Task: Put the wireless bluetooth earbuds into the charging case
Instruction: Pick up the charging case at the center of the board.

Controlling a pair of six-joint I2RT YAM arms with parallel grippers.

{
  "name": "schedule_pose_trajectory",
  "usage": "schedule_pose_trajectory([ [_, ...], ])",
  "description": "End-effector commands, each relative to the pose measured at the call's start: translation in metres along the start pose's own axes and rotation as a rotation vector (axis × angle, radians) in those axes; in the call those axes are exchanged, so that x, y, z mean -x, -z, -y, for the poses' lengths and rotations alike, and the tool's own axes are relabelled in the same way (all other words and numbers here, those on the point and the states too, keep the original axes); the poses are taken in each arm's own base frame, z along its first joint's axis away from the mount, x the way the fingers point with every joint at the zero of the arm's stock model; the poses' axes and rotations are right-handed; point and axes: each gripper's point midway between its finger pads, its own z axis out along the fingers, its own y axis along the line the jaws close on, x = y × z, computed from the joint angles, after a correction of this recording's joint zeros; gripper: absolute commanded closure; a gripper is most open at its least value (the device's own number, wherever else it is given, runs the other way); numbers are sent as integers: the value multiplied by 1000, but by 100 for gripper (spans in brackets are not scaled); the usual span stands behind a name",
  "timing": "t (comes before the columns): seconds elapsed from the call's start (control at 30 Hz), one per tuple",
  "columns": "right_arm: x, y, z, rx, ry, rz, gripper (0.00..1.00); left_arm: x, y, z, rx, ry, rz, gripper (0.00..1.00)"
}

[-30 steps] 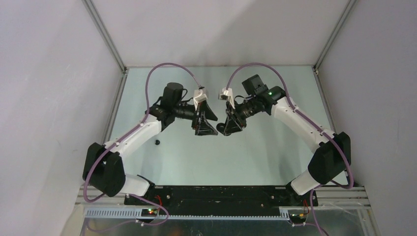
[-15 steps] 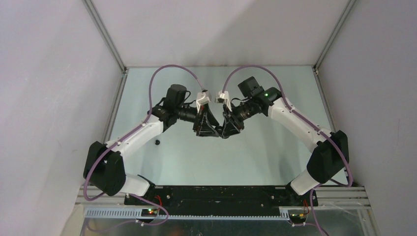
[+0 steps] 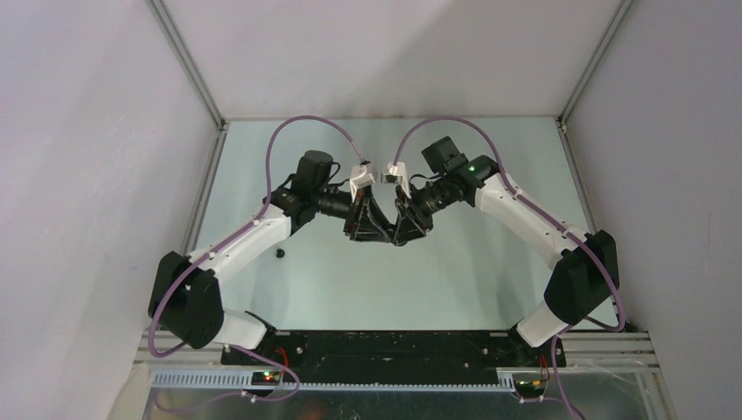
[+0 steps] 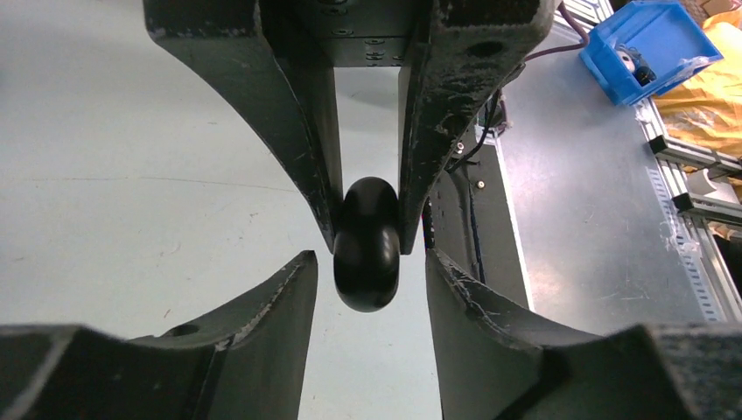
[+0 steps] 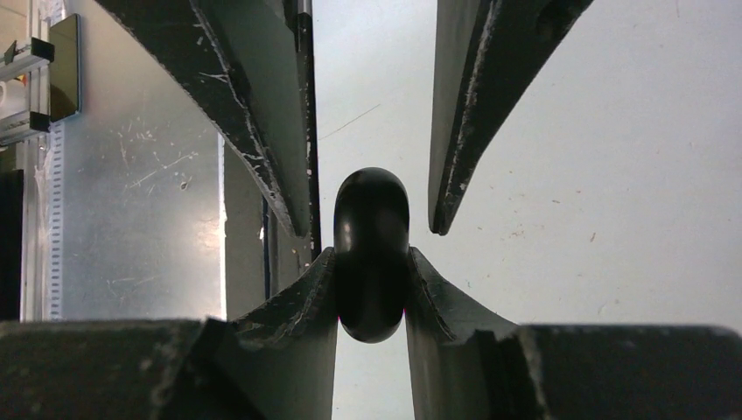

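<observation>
The glossy black, oval, pebble-shaped charging case (image 5: 371,219) sits over the middle of the pale green table (image 3: 455,271). The right gripper (image 5: 371,258) pinches it, one finger pressed against each broad side. The left gripper (image 4: 369,262) faces it from 9 o'clock. Its fingers are spread on either side of the case, with a gap at each side and no contact. A tiny black rounded earbud (image 3: 280,253) lies on the table at 8 o'clock from the case, well apart from it and just beside the white left arm (image 3: 254,236).
</observation>
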Motion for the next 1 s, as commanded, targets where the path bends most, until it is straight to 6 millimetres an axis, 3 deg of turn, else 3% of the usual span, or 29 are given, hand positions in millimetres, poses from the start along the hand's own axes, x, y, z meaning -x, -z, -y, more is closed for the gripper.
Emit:
schedule_pose_trajectory([
  [0.0, 16, 8, 2, -26, 35, 47, 72, 19, -1, 7, -27, -69, 17, 44],
  [0.23, 16, 8, 1, -25, 38, 47, 72, 19, -3, 10, -36, -73, 9, 54],
  [0.47, 15, 6, 0, -24, 43, 41, 71, 19, -4, 11, -34, -81, 5, 82],
  [0.57, 15, 6, 0, -24, 43, 39, 67, 18, -5, 12, -35, -85, 1, 92],
  [0.73, 16, 14, -2, 1, 22, 44, 49, 15, -4, 13, -28, -96, -10, 96],
  [0.97, 16, 27, 1, 12, -13, 66, 39, 13, -3, 12, -26, -106, -17, 96],
])
